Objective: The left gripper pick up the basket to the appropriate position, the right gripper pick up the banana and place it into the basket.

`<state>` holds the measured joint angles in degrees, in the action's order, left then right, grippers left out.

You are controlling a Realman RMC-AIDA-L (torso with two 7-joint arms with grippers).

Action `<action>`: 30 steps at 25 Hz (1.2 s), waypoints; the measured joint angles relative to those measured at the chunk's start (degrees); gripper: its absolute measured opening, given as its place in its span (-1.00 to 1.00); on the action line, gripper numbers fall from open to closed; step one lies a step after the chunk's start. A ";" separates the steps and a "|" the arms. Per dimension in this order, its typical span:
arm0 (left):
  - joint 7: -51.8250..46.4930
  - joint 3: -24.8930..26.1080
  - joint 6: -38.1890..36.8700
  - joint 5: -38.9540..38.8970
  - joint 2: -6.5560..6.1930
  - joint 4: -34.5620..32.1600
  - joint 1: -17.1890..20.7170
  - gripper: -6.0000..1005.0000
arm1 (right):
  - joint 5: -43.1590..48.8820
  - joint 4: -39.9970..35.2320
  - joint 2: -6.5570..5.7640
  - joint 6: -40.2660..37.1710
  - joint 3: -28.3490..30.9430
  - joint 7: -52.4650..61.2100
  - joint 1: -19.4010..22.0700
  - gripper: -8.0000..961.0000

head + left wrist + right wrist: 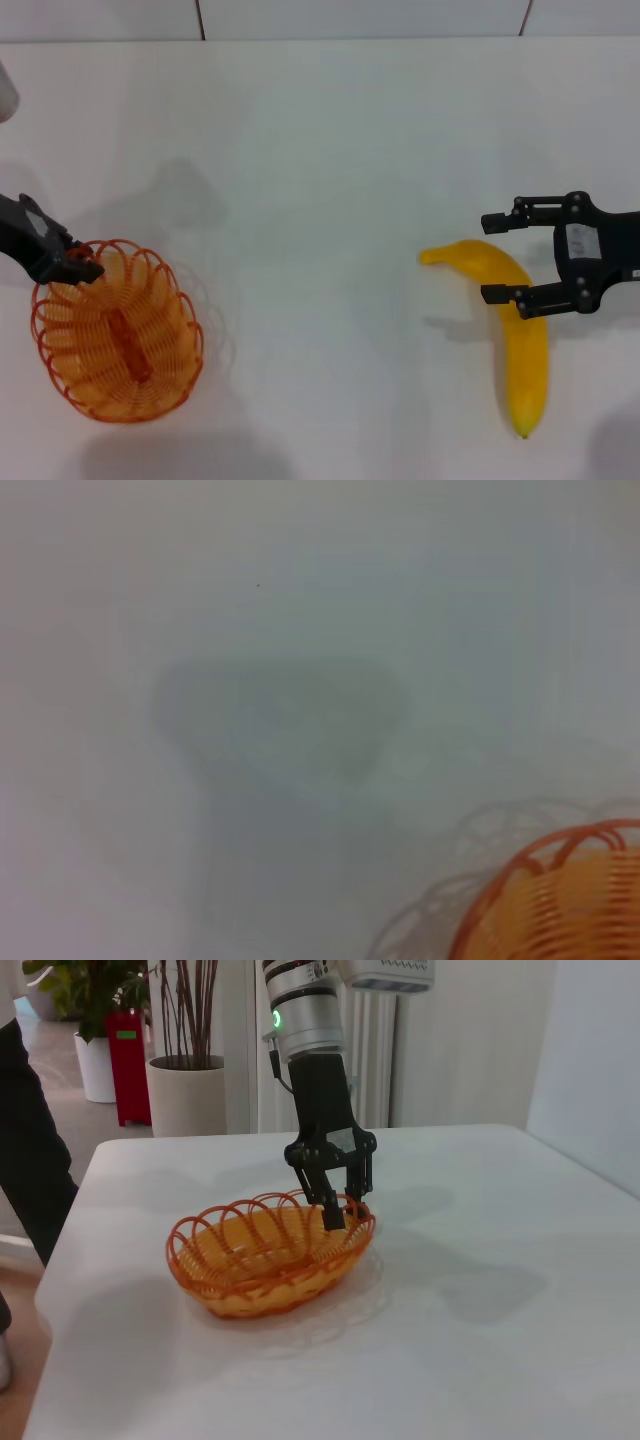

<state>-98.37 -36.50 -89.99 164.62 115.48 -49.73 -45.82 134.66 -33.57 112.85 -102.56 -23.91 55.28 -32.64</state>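
Fingers first: your left gripper (85, 262) is down at the far rim of the basket (115, 332), its two black fingers closing around the looped orange wire (the right wrist view shows one finger inside the rim and one outside). The basket sits at the left of the white tabletop (320, 150); its base touches the surface. Your right gripper (503, 257) is spread wide at the right of the tabletop, holding nothing, one finger over the middle of the banana (522, 340) and the other beyond its curved end. The banana lies flat, well apart from the basket. A white label sits on the right gripper's body, but its writing cannot be read.
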 joint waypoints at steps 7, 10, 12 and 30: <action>-0.46 -0.05 0.00 0.00 0.00 0.00 0.10 -0.41 | -0.02 0.00 0.00 0.00 0.00 0.00 0.06 0.65; -0.48 -0.06 -0.01 0.00 0.00 -0.02 0.12 -0.52 | -0.02 0.00 0.00 0.00 0.00 0.00 0.10 0.65; -0.49 -0.06 -0.01 0.00 0.00 -0.02 0.16 -0.59 | -0.02 0.00 0.00 0.00 0.00 0.00 0.11 0.65; -2.71 0.55 -1.09 -0.09 -0.51 -0.02 1.95 -0.83 | -0.02 0.00 0.00 0.00 0.11 0.00 0.17 0.65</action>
<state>-101.09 -35.95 -91.08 164.53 114.97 -49.75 -43.87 134.64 -33.57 112.85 -102.56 -23.79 55.28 -32.46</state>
